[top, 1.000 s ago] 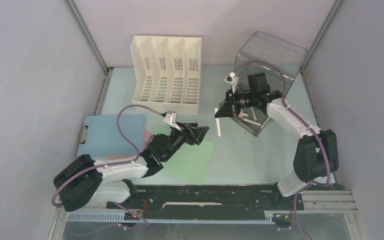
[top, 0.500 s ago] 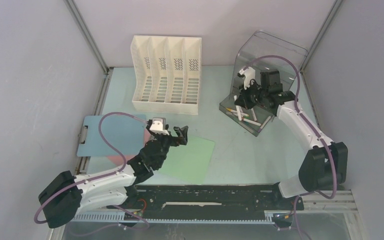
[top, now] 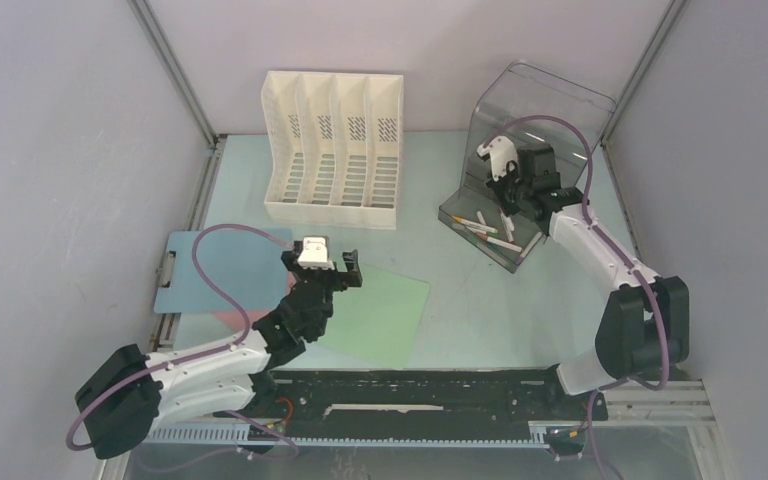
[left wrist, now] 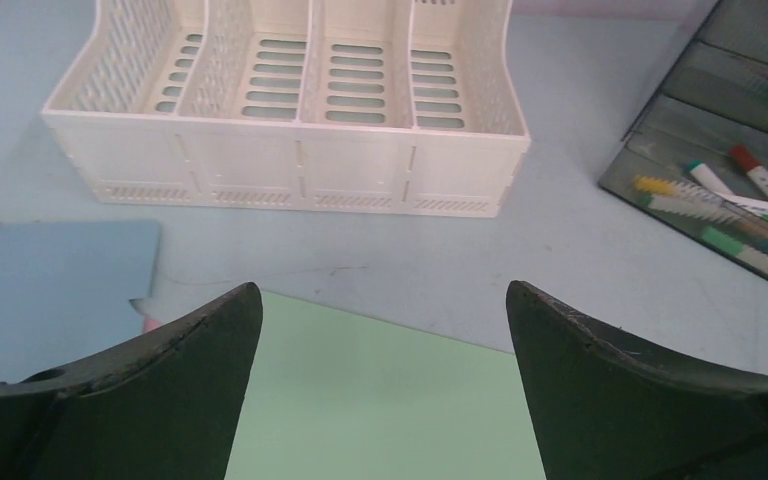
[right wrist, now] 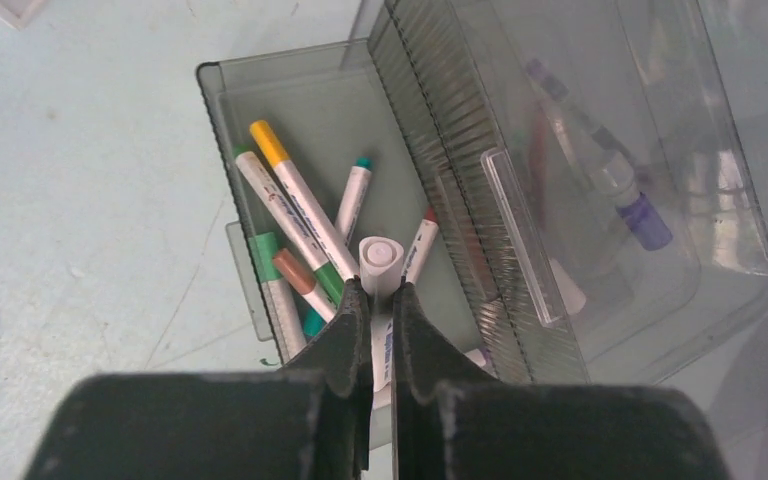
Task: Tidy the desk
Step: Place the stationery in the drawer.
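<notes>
Under both arms lies the desk [top: 520, 300]; at its far edge the white rack [top: 332, 150] shows 4 empty slots; by the far right corner the clear bin [right wrist: 300, 110] holds several markers, the right gripper [right wrist: 375, 290] pinching a white marker [right wrist: 380, 262] above, likely for dropping; the left gripper [left wrist: 380, 300] gapes empty over the green sheet [left wrist: 380, 400].

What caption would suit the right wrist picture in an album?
Right gripper pinches a white marker over a smoky clear bin holding coloured markers.

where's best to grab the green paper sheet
Likely the far right corner of the green sheet, jaws coming down from above: it lies flat on the desk, so only a thin edge is grippable, and that corner is clear of the blue clipboard.
</notes>
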{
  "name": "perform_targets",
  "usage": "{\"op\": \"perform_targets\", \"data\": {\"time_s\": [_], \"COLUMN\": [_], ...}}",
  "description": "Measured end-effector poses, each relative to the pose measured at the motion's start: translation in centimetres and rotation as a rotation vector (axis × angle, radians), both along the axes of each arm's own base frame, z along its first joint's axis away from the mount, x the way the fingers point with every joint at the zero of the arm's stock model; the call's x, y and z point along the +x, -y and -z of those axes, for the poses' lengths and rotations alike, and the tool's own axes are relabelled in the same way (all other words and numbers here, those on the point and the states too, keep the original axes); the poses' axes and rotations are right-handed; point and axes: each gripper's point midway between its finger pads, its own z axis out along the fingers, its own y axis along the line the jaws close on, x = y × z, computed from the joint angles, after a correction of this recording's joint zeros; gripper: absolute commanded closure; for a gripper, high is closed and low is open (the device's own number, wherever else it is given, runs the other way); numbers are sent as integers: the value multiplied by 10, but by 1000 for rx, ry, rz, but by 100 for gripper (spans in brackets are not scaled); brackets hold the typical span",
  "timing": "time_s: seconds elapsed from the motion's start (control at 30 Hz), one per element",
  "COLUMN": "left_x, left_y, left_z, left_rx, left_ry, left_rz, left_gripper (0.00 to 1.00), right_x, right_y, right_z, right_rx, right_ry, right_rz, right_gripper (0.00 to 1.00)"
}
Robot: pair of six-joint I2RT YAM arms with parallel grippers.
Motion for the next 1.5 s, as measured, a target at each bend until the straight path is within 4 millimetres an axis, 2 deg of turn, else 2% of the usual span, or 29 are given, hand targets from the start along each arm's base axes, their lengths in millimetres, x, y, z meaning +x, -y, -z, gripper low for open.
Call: {"op": "perform_targets", "data": {"time_s": [0.2, 0.4, 0.67, 1.13, 1.37, 1.5], "left_x": [6, 14, 14, 14, 14, 14], "left_y": [-8, -2, -3, -4, -4, -4], "left_z": [4, -1, 0, -1, -1, -1], "left_rx": [51, 81, 87, 87, 87, 87], "left_ry": [-15, -28, -32, -31, -31, -31], "left_rz": [-58, -72, -79, -85, -86, -86], "left_gripper": [0, 0, 0, 0, 0, 0], "right_x": [7, 8, 5, -22, -33, -36], "right_y": [9, 12, 2, -39, -46, -50], "right_z": [14, 22, 23, 23, 26, 26], "right_rx": [-53, -72, -37, 127, 165, 182], "right_ry": [-16, -32, -43, -126, -167, -179], "right_rz": [29, 37, -6, -212, -252, -271], "right_gripper": [71, 61, 57, 54, 54, 50]}}
